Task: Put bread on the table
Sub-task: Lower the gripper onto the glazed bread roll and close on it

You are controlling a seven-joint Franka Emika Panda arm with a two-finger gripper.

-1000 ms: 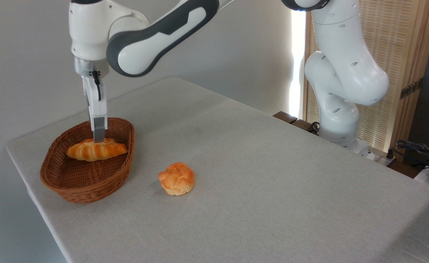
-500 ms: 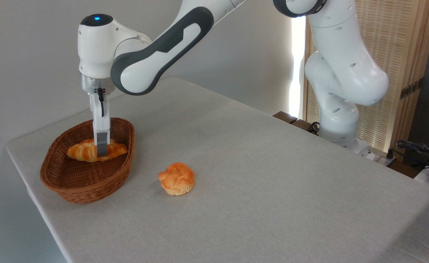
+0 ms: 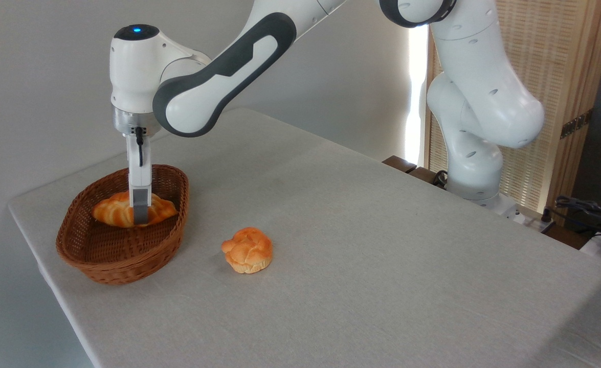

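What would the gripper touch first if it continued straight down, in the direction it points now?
The gripper points straight down and is already at the bread in the wicker basket. The loaf comes first, then probably the basket floor; whether the fingers already touch the loaf is unclear.

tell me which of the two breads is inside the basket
The long braided loaf, lying in the wicker basket under the gripper. The round knotted bun sits outside on the table.

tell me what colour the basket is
Brown woven wicker basket, clearest in the fixed camera view.
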